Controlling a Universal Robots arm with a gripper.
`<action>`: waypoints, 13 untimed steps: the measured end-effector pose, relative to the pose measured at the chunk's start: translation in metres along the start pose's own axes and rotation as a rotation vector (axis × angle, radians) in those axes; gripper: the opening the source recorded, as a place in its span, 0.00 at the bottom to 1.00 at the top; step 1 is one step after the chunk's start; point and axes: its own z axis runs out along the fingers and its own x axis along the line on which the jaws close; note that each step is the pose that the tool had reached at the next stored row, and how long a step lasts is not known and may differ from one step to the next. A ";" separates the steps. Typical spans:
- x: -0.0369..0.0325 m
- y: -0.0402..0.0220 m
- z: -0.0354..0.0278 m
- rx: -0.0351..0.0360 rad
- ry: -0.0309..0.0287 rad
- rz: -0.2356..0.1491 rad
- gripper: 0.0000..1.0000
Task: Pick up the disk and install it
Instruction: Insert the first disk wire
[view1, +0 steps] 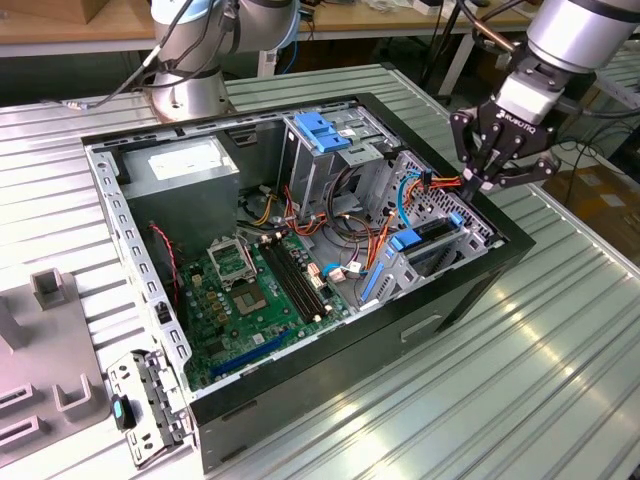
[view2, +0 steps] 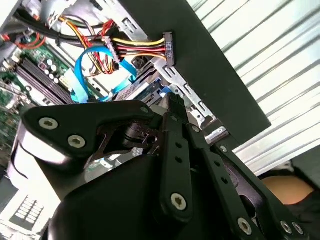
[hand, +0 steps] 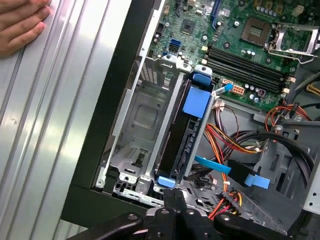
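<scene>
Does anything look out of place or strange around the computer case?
A person's hand rests on the table beside the computer case, close to the robot's work area. A power connector also seems to hang unplugged by the case wall.

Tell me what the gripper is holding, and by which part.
Nothing. The gripper hangs over the case's drive cage, while the disk sits in its bay.

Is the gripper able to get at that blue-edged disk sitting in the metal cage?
Probably yes. The gripper hangs just above the cage's open top, and the disk's upper edge shows bare; the nearby orange cables lie beside it, not across it.
</scene>
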 end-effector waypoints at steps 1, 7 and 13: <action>0.0000 -0.0002 0.0000 0.0000 -0.0001 -0.022 0.11; -0.0086 -0.0051 -0.0001 0.0000 -0.0003 -0.033 0.11; -0.0125 -0.0096 0.0000 -0.0005 0.0010 -0.057 0.11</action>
